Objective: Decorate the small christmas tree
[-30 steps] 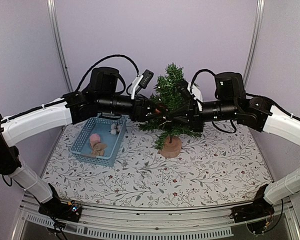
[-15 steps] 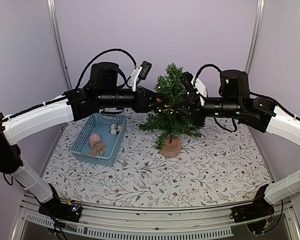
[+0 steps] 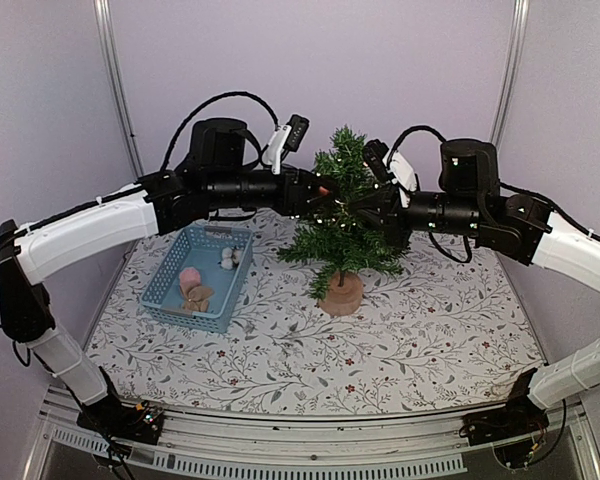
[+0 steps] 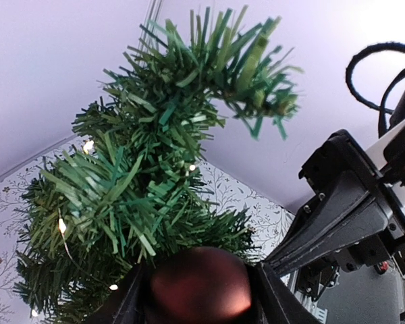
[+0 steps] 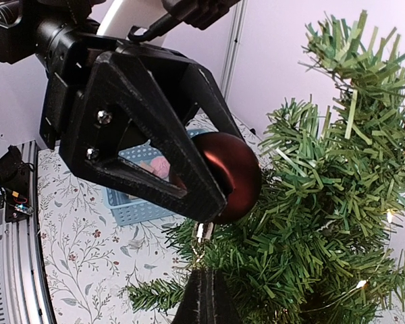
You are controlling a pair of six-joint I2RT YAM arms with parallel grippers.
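Observation:
The small christmas tree [image 3: 342, 215] stands on its round wooden base [image 3: 342, 294] mid-table, with tiny lights lit in its branches. My left gripper [image 3: 321, 192] is shut on a dark red ball ornament [image 4: 199, 283], pressed against the tree's upper branches [image 4: 155, 182]. In the right wrist view the ball [image 5: 241, 172] sits between the left gripper's fingers [image 5: 155, 142], its silver cap [image 5: 202, 231] pointing down. My right gripper [image 5: 204, 280] is shut, pinching the ornament's gold string [image 5: 200, 255] just under the cap. It reaches in from the tree's right side [image 3: 372, 208].
A blue basket [image 3: 170, 290] left of the tree holds a pink ornament [image 3: 190, 277] and a few other decorations. Both arms cross above the floral tablecloth [image 3: 430, 330]. Purple walls close in the back and sides.
My left gripper has lifted the red ball up and a little to the right, toward the treetop. The right gripper has risen with it.

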